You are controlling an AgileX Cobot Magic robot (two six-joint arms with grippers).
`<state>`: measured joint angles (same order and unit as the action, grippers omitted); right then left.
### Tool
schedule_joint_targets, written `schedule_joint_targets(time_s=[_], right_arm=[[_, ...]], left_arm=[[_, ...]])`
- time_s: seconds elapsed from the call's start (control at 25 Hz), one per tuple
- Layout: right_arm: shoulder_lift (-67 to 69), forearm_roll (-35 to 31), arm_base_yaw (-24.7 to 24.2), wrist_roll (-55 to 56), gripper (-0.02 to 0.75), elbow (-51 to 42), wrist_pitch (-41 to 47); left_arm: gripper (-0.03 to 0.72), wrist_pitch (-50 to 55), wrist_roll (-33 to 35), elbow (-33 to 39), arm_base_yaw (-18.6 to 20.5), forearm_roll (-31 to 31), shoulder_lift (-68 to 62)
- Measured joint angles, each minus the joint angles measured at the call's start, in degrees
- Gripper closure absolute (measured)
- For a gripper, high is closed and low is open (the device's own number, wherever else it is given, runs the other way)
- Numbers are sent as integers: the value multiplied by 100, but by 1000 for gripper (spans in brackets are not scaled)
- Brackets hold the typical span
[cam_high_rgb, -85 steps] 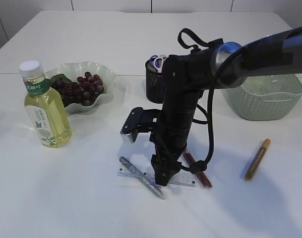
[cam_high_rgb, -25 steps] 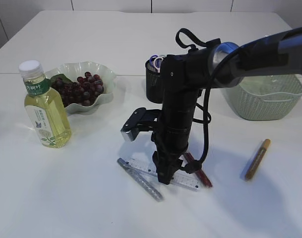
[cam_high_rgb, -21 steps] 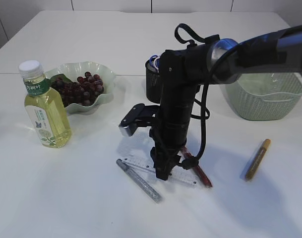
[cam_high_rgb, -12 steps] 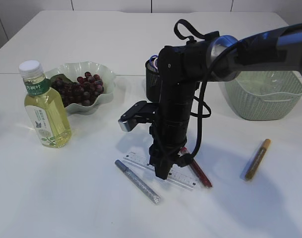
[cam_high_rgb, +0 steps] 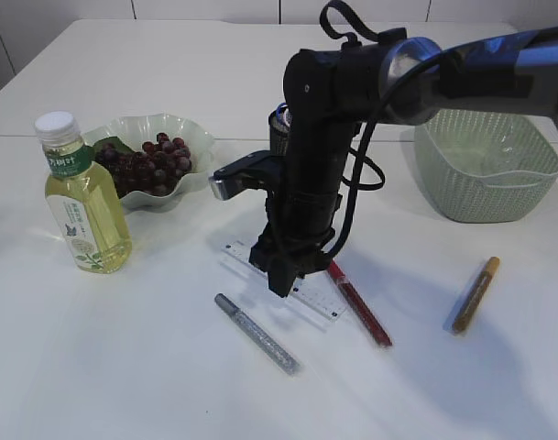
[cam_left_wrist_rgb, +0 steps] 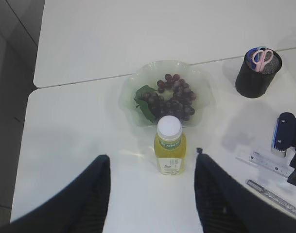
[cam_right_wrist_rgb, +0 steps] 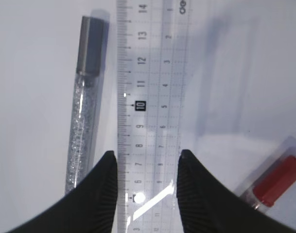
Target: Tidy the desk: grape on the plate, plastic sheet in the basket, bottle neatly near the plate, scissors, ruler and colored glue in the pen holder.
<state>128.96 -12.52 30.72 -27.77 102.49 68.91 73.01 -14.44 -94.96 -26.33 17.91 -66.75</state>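
Two black arms are in view, though only the right one is at work. The right gripper [cam_high_rgb: 279, 280] points down over the middle of the white table [cam_high_rgb: 123, 367], its two fingers [cam_right_wrist_rgb: 106, 189] pressed against the long edges of the clear plastic ruler [cam_right_wrist_rgb: 150, 111], which it holds lifted at a slant with its far end raised. The silver glitter glue pen [cam_high_rgb: 256, 333] lies flat just toward the front edge from the ruler, apart from it, and the red glue pen [cam_high_rgb: 359, 304] lies on the other side, its upper end hidden under the arm. A gold glue pen [cam_high_rgb: 475, 293] rests well apart, toward the right edge.

The left gripper [cam_left_wrist_rgb: 150, 194] hangs high over the left edge, its fingers spread wide with nothing between them.

Toward the back left corner, the pale green wavy-rimmed glass plate [cam_high_rgb: 191, 128] holds the bunch of dark red grapes [cam_high_rgb: 150, 165]. The yellow-green drink bottle with a white cap [cam_high_rgb: 82, 197] stands upright just in front of the plate. The black mesh pen holder [cam_left_wrist_rgb: 257, 73] stands near the back edge with the pink and blue scissors [cam_left_wrist_rgb: 259, 54] handles-up inside. The light green woven basket [cam_high_rgb: 485, 174] sits toward the back right corner.
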Motion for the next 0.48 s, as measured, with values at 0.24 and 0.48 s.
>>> schedule_joint_targets(time_s=[0.24, 0.48], right_arm=[[0, 4, 0, 552, 449, 249, 32], [0, 111, 0, 1247, 449, 249, 72]], left_arm=[[281, 0, 0, 0, 0, 2, 0], [281, 0, 0, 0, 0, 2, 0]])
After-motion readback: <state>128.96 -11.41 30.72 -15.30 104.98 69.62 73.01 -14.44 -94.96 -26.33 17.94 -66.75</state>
